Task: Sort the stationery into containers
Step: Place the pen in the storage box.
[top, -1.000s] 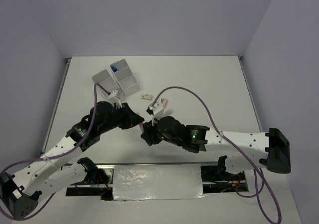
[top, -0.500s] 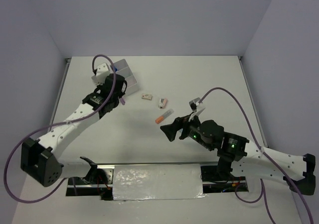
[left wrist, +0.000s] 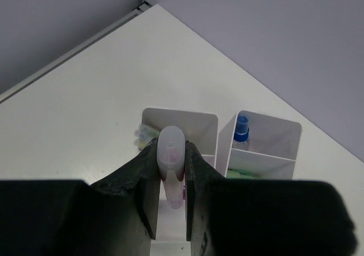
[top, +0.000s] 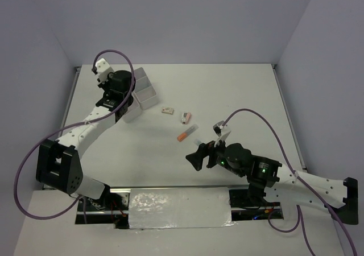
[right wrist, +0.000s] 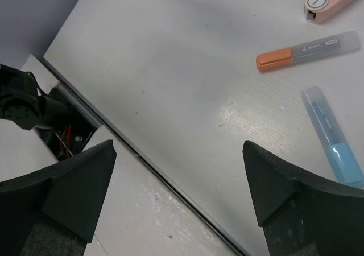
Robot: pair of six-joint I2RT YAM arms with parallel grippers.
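Your white table [top: 244, 96] sat between lavender walls [top: 187, 23]. Toward eleven o'clock, your left gripper [left wrist: 170, 147] clamped a frosted-capped pink highlighter [left wrist: 171, 156] over the bins [left wrist: 196, 117]; your right gripper [right wrist: 182, 176] gaped.

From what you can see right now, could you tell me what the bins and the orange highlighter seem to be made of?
The bins look like thin white plastic: crisp moulded walls with a soft sheen. The orange highlighter also looks plastic: a frosted, translucent barrel with print on it and an opaque orange end, matte rather than glossy.
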